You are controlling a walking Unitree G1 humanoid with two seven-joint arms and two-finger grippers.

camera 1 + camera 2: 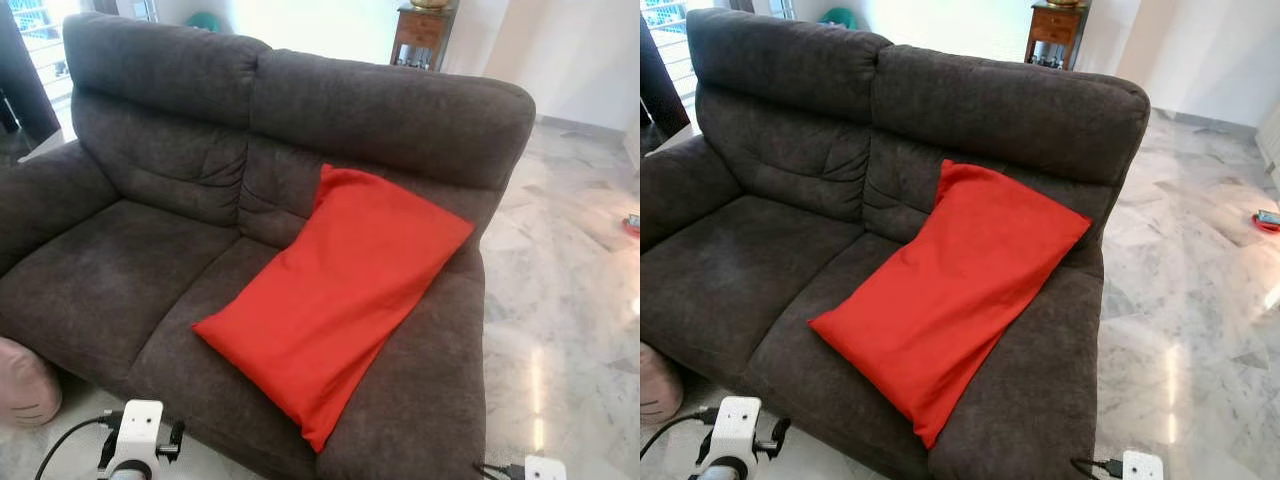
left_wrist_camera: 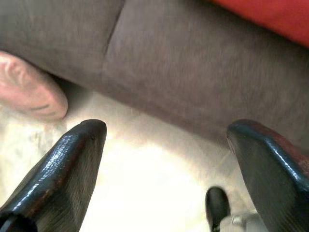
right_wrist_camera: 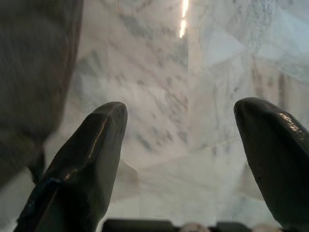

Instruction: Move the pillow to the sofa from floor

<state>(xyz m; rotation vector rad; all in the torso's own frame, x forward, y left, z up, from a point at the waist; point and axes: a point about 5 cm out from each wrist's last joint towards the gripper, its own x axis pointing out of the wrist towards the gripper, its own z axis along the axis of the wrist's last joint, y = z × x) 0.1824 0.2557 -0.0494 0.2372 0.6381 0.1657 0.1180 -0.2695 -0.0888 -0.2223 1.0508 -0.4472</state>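
Past the left gripper (image 2: 166, 169), whose two black fingers (image 2: 67, 169) stand spread wide with nothing between them, lies the front face of the grey sofa (image 1: 190, 250) and a strip of pale marble floor (image 2: 145, 183). A pink cushion (image 2: 29, 92) rests on the floor beyond one fingertip, tucked against the sofa's base. The red pillow (image 1: 335, 300) shows at the far edge of that wrist view, up and ahead of the fingers, well apart from them.

The red pillow lies on the sofa's right-hand seat, its far end propped against the backrest and its near corner reaching the seat's front edge. Its long axis runs diagonally, from the near side by the left gripper up toward the far right. By that lie the task looks done for this pillow; no grasp on it seems called for.

The right gripper (image 3: 178, 159) also has its fingers (image 3: 89, 164) parted and empty, pointing down at bare marble floor beside the sofa's end. The pillow's near corner lies between the two arms, somewhat closer to the left one.
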